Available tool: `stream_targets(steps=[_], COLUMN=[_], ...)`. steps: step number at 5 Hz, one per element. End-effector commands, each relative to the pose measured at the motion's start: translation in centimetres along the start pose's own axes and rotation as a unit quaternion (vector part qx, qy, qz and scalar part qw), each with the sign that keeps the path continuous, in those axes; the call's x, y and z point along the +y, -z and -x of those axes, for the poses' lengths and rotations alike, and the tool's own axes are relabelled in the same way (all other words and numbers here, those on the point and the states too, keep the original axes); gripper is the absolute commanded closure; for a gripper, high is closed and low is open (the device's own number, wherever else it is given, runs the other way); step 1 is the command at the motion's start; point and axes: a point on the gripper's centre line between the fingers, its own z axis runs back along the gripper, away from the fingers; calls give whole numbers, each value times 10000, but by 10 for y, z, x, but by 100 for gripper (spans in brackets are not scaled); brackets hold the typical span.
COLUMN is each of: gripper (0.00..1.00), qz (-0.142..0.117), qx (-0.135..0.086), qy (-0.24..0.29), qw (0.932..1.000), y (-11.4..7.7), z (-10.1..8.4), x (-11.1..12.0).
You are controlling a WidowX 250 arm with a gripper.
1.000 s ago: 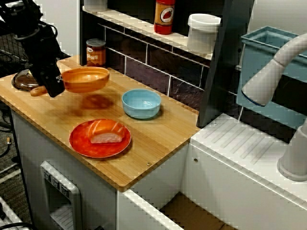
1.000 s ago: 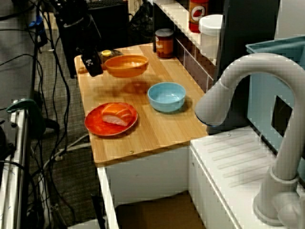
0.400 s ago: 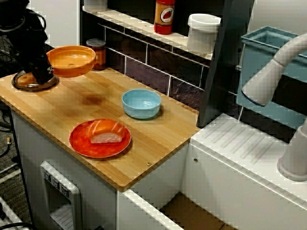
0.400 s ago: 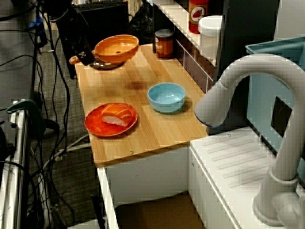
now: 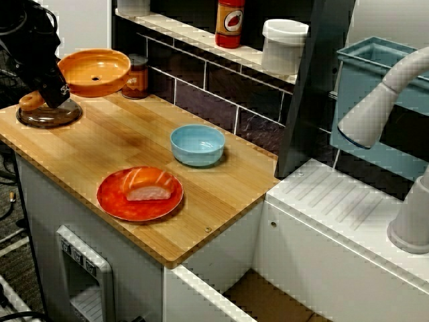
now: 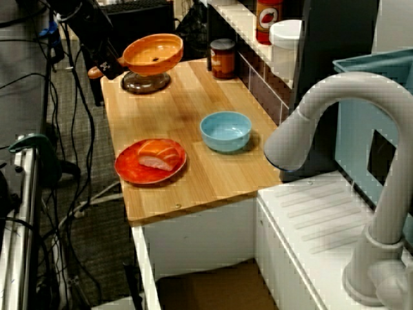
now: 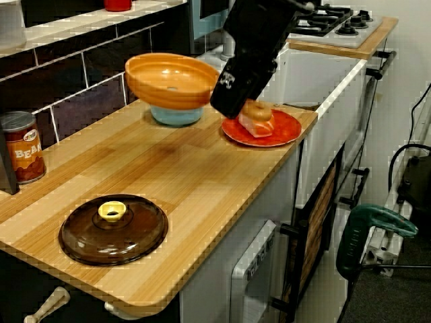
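The orange bowl (image 5: 94,70) is smooth, glossy plastic, as are the blue bowl (image 5: 197,144) and the red plate (image 5: 112,205). The gripper (image 5: 57,88) has a matt black casing. The counter (image 5: 214,194) is pale wood in grained strips with a satin finish. The lid (image 7: 113,230) is dark brown and glossy. The tin (image 7: 20,148) has a metal rim and a paper-like label. The wall tiles (image 5: 204,90) are dark and glossy. The tap (image 5: 382,100) is matt grey.

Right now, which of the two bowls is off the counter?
The orange bowl: the gripper holds it by its handle in the air, near the brown lid. The blue bowl sits on the counter.
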Motion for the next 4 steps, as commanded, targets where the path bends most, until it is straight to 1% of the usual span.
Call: stream_targets(steps=[1,3,4], gripper=[100,100,100], qz=[-481,-412,-371], qx=[-376,-453,-537], qy=[130,329,365], qw=[9980,9976,9972], y=[-12,-23,-32], z=[-8,-16,-21], x=[-8,-20,-22])
